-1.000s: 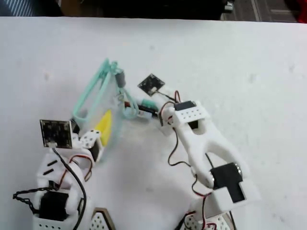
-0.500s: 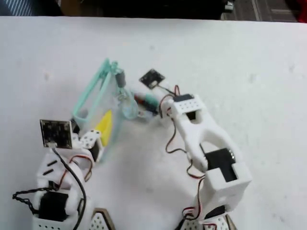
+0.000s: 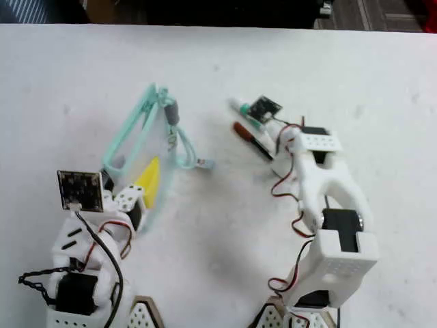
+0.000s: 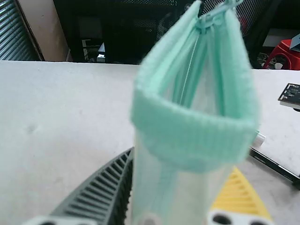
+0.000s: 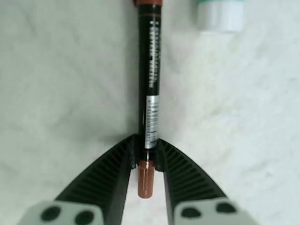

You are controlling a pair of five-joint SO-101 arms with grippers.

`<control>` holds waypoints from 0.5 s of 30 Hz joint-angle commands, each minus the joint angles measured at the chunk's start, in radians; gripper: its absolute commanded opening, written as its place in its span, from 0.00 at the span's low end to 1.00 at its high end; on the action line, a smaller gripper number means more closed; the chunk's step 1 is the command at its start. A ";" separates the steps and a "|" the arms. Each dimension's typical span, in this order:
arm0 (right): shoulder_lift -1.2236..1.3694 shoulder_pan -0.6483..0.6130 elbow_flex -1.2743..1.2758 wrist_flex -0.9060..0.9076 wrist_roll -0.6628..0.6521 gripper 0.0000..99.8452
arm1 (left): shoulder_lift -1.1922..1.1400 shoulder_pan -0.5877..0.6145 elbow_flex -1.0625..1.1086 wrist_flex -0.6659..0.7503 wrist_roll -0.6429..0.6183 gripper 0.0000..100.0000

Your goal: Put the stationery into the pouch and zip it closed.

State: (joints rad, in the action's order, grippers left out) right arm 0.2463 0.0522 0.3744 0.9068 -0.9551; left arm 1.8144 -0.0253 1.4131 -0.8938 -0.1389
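Two stationery items lie on the white table (image 3: 355,82): a slim black pen with reddish-brown ends (image 3: 250,139) and, just beside it, a white tube with a green band (image 3: 237,105). The right gripper (image 5: 146,157) is clenched on the pen's tail end. Its black fingers (image 5: 112,173) press the barrel from both sides while the pen rests flat on the table. Well apart from them stands a clear plastic pouch with mint-green zip edging (image 3: 140,140), its mouth gaping open. The left gripper (image 4: 176,201) grasps the pouch's near end. A mint-green cord (image 3: 186,154) trails from the pouch onto the table.
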 commanded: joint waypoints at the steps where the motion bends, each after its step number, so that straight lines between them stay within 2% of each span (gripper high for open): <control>1: -0.015 0.140 -0.018 0.116 -0.206 0.02 | -0.007 -0.012 -0.011 0.023 0.006 0.24; 5: -0.013 0.242 -0.020 0.122 -0.313 0.02 | -0.007 -0.012 -0.011 0.025 0.006 0.24; 11: -0.016 0.295 -0.040 0.127 -0.321 0.03 | -0.007 -0.012 -0.011 0.023 0.006 0.24; 15: -0.016 0.291 -0.035 0.170 -0.321 0.20 | -0.007 -0.012 -0.011 0.023 0.006 0.24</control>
State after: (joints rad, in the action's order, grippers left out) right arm 0.2447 0.3053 0.3590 1.0510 -1.2681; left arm 1.8144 -0.0253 1.4131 -0.8938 -0.1389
